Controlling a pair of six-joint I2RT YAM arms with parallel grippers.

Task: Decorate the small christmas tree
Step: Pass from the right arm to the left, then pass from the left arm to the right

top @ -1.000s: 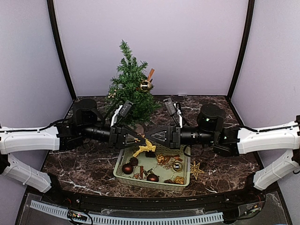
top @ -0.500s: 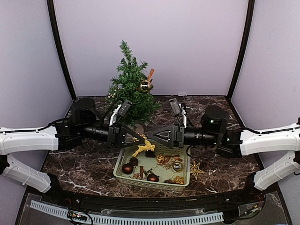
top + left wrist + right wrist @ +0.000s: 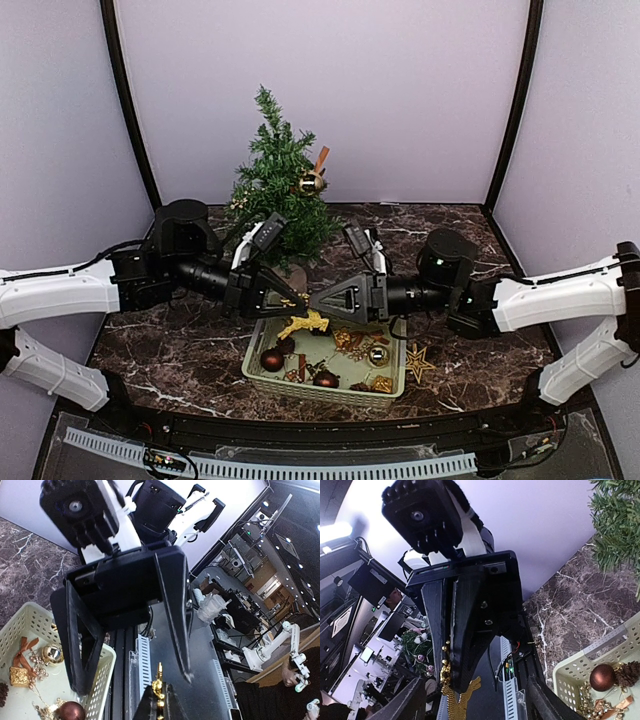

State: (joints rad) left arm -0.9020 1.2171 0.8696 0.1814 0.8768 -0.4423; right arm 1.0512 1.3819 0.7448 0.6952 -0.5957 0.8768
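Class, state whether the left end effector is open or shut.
Shut: the left end effector pinches the gold ornament, jaws pressed together.

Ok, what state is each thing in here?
left end effector: shut on the gold reindeer ornament
right end effector: open, holding nothing
gold reindeer ornament: hanging over the basket
small christmas tree: upright, gold bauble hung on it
basket: holds loose ornaments
gold star: lying on the table outside the basket
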